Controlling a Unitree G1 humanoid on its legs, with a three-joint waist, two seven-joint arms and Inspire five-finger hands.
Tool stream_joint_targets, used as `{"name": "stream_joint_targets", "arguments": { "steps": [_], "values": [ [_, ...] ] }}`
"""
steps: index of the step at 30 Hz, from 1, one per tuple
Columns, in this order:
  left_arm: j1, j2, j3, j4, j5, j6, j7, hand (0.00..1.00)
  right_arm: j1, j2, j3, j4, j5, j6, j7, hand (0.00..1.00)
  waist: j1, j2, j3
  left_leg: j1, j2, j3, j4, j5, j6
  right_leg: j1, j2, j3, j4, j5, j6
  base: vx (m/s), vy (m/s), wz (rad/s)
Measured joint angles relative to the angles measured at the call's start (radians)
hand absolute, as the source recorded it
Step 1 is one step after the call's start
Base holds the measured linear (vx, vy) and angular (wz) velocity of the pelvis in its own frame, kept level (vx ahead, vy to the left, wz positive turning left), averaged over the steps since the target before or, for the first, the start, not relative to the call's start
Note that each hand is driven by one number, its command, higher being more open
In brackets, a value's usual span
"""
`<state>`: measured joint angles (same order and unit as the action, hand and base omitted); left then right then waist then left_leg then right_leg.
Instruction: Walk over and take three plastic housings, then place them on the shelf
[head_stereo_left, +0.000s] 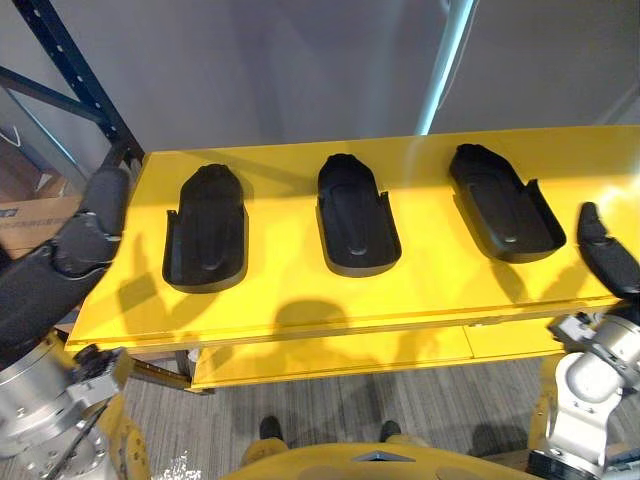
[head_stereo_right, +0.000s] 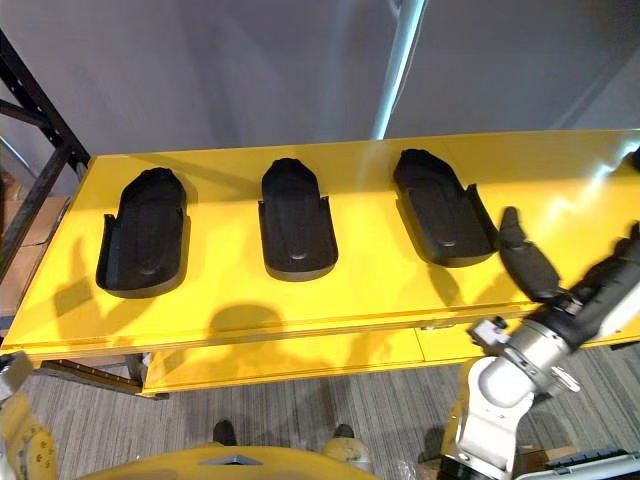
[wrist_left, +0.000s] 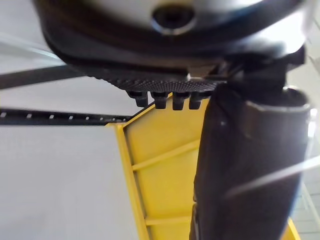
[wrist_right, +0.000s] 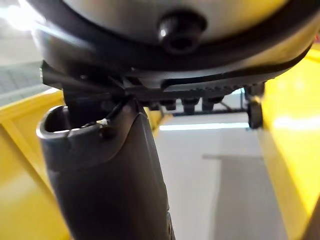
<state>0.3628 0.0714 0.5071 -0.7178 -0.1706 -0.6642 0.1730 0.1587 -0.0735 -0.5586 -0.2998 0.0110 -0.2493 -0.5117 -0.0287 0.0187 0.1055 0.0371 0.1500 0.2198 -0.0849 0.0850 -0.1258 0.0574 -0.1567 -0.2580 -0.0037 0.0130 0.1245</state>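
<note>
Three black plastic housings lie in a row on the yellow shelf (head_stereo_left: 280, 290), hollow side up: the left housing (head_stereo_left: 205, 230), the middle housing (head_stereo_left: 355, 215) and the right housing (head_stereo_left: 503, 203). My left hand (head_stereo_left: 95, 215) hangs at the shelf's left end, beside the left housing and apart from it, with straight fingers and nothing in it. Over the shelf's front edge is my right hand (head_stereo_right: 530, 265), a short way to the right of the right housing (head_stereo_right: 440, 207). It is open and holds nothing. The wrist views look along each thumb (wrist_left: 245, 165) at yellow shelf panels.
A dark blue rack upright (head_stereo_left: 70, 70) rises behind the shelf's left end, with a cardboard box (head_stereo_left: 30, 215) past it. A grey wall and a pale vertical pole (head_stereo_left: 445, 60) stand behind. A lower yellow panel (head_stereo_left: 330, 360) juts out under the front edge, above grey floor.
</note>
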Motion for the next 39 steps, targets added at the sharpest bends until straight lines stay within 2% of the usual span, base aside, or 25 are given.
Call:
{"name": "stream_joint_targets", "arguments": {
  "steps": [3,5,7,8,10,11,12,13,15,17,18,20,24,26,28,29,30,31,32,34,35,36,37,38,39],
  "values": [
    [0.003,0.018,0.108,0.000,-0.005,-0.093,0.022,1.00,-0.028,-0.043,-0.116,0.128,0.006,0.027,-0.069,1.00,0.002,-0.003,-0.001,-0.017,-0.001,-0.032,0.000,0.004,0.000,0.006,0.000,-0.033,0.000,-0.006,0.000,0.01,-0.012,0.27],
    [0.001,0.018,0.136,0.000,0.011,-0.121,0.067,1.00,-0.034,-0.051,-0.147,0.196,0.008,0.049,-0.099,1.00,0.004,-0.003,-0.001,-0.018,-0.003,-0.045,0.000,0.006,0.000,0.013,-0.001,-0.046,0.000,-0.010,0.000,0.00,-0.009,0.23],
    [-0.005,0.019,0.183,0.000,0.141,-0.150,0.253,1.00,-0.056,-0.057,-0.201,0.384,0.078,0.091,-0.169,1.00,0.015,-0.001,-0.005,-0.023,-0.003,-0.069,0.000,0.009,-0.001,0.024,0.000,-0.070,0.004,-0.019,0.000,-0.01,-0.015,0.29],
    [-0.012,0.019,0.187,0.001,0.175,-0.154,0.304,1.00,-0.060,-0.060,-0.215,0.442,0.099,0.100,-0.186,1.00,0.021,0.001,-0.010,-0.027,-0.003,-0.076,0.000,0.011,-0.001,0.023,0.000,-0.076,0.004,-0.020,-0.001,-0.01,-0.018,0.34],
    [-0.022,0.019,0.191,0.001,0.313,-0.166,0.489,1.00,-0.065,-0.071,-0.243,0.686,0.170,0.135,-0.252,1.00,0.033,0.011,-0.021,-0.040,-0.004,-0.105,-0.001,0.017,-0.002,0.032,0.001,-0.108,0.007,-0.027,-0.001,-0.01,-0.017,0.38],
    [-0.022,0.019,0.198,0.001,0.353,-0.167,0.542,1.00,-0.075,-0.068,-0.254,0.731,0.197,0.131,-0.274,1.00,0.033,0.017,-0.025,-0.042,-0.004,-0.113,-0.001,0.019,-0.002,0.034,0.001,-0.116,0.009,-0.029,-0.002,-0.01,-0.014,0.30],
    [-0.022,0.023,0.197,0.001,0.389,-0.166,0.579,1.00,-0.077,-0.078,-0.254,0.779,0.203,0.151,-0.293,1.00,0.033,0.020,-0.028,-0.045,-0.005,-0.118,-0.001,0.021,-0.002,0.035,0.001,-0.122,0.012,-0.031,-0.002,-0.03,-0.016,0.27],
    [-0.025,0.028,0.197,0.001,0.462,-0.167,0.652,1.00,-0.078,-0.093,-0.258,0.904,0.237,0.159,-0.312,1.00,0.045,0.023,-0.029,-0.051,-0.005,-0.134,-0.002,0.026,-0.003,0.035,0.001,-0.136,0.019,-0.036,-0.004,-0.04,-0.016,0.26],
    [-0.040,0.029,0.197,0.001,0.509,-0.170,0.709,1.00,-0.077,-0.090,-0.264,0.990,0.282,0.173,-0.321,1.00,0.052,0.029,-0.032,-0.058,-0.005,-0.151,-0.003,0.032,-0.003,0.039,0.003,-0.154,0.020,-0.039,-0.004,-0.04,-0.020,0.31],
    [-0.041,0.029,0.199,0.001,0.554,-0.157,0.832,1.00,-0.073,-0.083,-0.279,1.092,0.356,0.180,-0.321,1.00,0.054,0.042,-0.033,-0.062,-0.007,-0.170,-0.004,0.039,-0.002,0.050,0.003,-0.176,0.020,-0.041,-0.004,-0.05,-0.021,0.29],
    [-0.041,0.029,0.200,0.001,0.566,-0.145,0.864,1.00,-0.071,-0.080,-0.279,1.108,0.359,0.187,-0.320,1.00,0.054,0.044,-0.033,-0.062,-0.007,-0.174,-0.004,0.040,-0.002,0.052,0.003,-0.180,0.021,-0.041,-0.005,-0.05,-0.013,0.17],
    [-0.041,0.028,0.209,0.001,0.583,-0.071,0.962,1.00,-0.061,-0.061,-0.276,1.140,0.360,0.199,-0.307,1.00,0.056,0.043,-0.032,-0.064,-0.007,-0.182,-0.004,0.043,0.002,0.055,0.005,-0.187,0.020,-0.043,-0.005,-0.05,-0.014,0.10],
    [-0.044,0.029,0.256,0.050,0.545,0.021,1.054,1.00,-0.048,-0.045,-0.273,1.166,0.398,0.209,-0.279,1.00,0.054,0.028,-0.023,-0.064,-0.010,-0.198,-0.004,0.048,0.005,0.065,0.004,-0.203,0.019,-0.050,-0.006,-0.05,-0.010,0.12],
    [-0.051,0.029,0.326,0.187,0.455,0.059,1.107,1.00,-0.039,-0.040,-0.247,1.201,0.400,0.223,-0.261,1.00,0.059,0.022,-0.019,-0.064,-0.010,-0.199,-0.004,0.044,0.000,0.066,0.005,-0.204,0.018,-0.052,-0.004,-0.04,-0.009,0.03],
    [-0.056,0.034,0.344,0.316,0.344,0.074,1.095,1.00,-0.034,-0.041,-0.228,1.234,0.407,0.226,-0.237,1.00,0.068,0.021,-0.018,-0.064,-0.010,-0.198,-0.004,0.044,0.000,0.066,0.005,-0.203,0.018,-0.052,-0.004,0.00,0.000,0.00],
    [-0.060,0.040,0.346,0.446,0.247,0.098,1.073,1.00,-0.033,-0.041,-0.211,1.253,0.412,0.237,-0.217,1.00,0.075,0.021,-0.019,-0.064,-0.010,-0.196,-0.005,0.043,0.000,0.066,0.005,-0.201,0.017,-0.052,-0.004,0.00,0.000,0.00],
    [-0.061,0.044,0.343,0.553,0.169,0.117,1.039,1.00,-0.031,-0.041,-0.200,1.266,0.421,0.245,-0.200,1.00,0.077,0.021,-0.019,-0.062,-0.010,-0.195,-0.004,0.043,0.001,0.067,0.005,-0.200,0.017,-0.052,-0.005,0.04,-0.014,-0.02],
    [-0.062,0.049,0.331,0.696,0.063,0.149,0.970,1.00,-0.031,-0.039,-0.185,1.266,0.437,0.261,-0.172,1.00,0.077,0.019,-0.019,-0.061,-0.011,-0.195,-0.005,0.044,0.003,0.070,0.003,-0.200,0.020,-0.052,-0.007,0.04,-0.012,-0.01],
    [-0.062,0.049,0.323,0.763,0.019,0.169,0.934,1.00,-0.031,-0.039,-0.177,1.267,0.441,0.267,-0.152,1.00,0.077,0.017,-0.019,-0.061,-0.011,-0.195,-0.005,0.044,0.003,0.070,0.003,-0.200,0.020,-0.052,-0.007,0.04,-0.010,0.00],
    [-0.059,0.056,0.281,1.028,-0.149,0.256,0.722,1.00,-0.034,-0.038,-0.155,1.267,0.473,0.298,0.006,1.00,0.077,0.009,-0.019,-0.059,-0.012,-0.193,-0.005,0.042,0.004,0.072,0.001,-0.199,0.020,-0.051,-0.010,0.00,0.000,0.00],
    [-0.058,0.060,0.268,1.098,-0.191,0.266,0.657,1.00,-0.035,-0.040,-0.155,1.269,0.489,0.316,0.068,1.00,0.077,0.004,-0.017,-0.059,-0.012,-0.192,-0.005,0.042,0.004,0.072,0.001,-0.199,0.020,-0.053,-0.009,0.01,-0.010,-0.03],
    [-0.057,0.063,0.248,1.222,-0.280,0.289,0.525,1.00,-0.036,-0.042,-0.149,1.279,0.494,0.355,0.202,1.00,0.074,-0.003,-0.012,-0.056,-0.012,-0.189,-0.005,0.040,0.004,0.071,0.001,-0.196,0.020,-0.054,-0.009,0.02,-0.010,-0.10],
    [-0.058,0.063,0.234,1.296,-0.345,0.316,0.436,1.00,-0.037,-0.043,-0.135,1.294,0.487,0.378,0.289,1.00,0.076,-0.017,-0.005,-0.046,-0.011,-0.182,-0.005,0.038,0.006,0.076,0.001,-0.189,0.021,-0.055,-0.009,0.03,-0.010,-0.20],
    [-0.057,0.063,0.213,1.390,-0.397,0.341,0.347,1.00,-0.045,-0.042,-0.120,1.319,0.469,0.392,0.362,1.00,0.079,-0.029,-0.003,-0.034,-0.010,-0.171,-0.005,0.028,0.000,0.083,0.000,-0.179,0.020,-0.057,-0.009,0.04,-0.007,-0.21],
    [-0.058,0.062,0.203,1.429,-0.425,0.350,0.305,1.00,-0.050,-0.042,-0.118,1.330,0.465,0.396,0.388,1.00,0.080,-0.033,-0.001,-0.028,-0.011,-0.167,-0.005,0.024,-0.002,0.086,-0.001,-0.175,0.021,-0.058,-0.010,0.01,-0.003,-0.17]
  ]
}}
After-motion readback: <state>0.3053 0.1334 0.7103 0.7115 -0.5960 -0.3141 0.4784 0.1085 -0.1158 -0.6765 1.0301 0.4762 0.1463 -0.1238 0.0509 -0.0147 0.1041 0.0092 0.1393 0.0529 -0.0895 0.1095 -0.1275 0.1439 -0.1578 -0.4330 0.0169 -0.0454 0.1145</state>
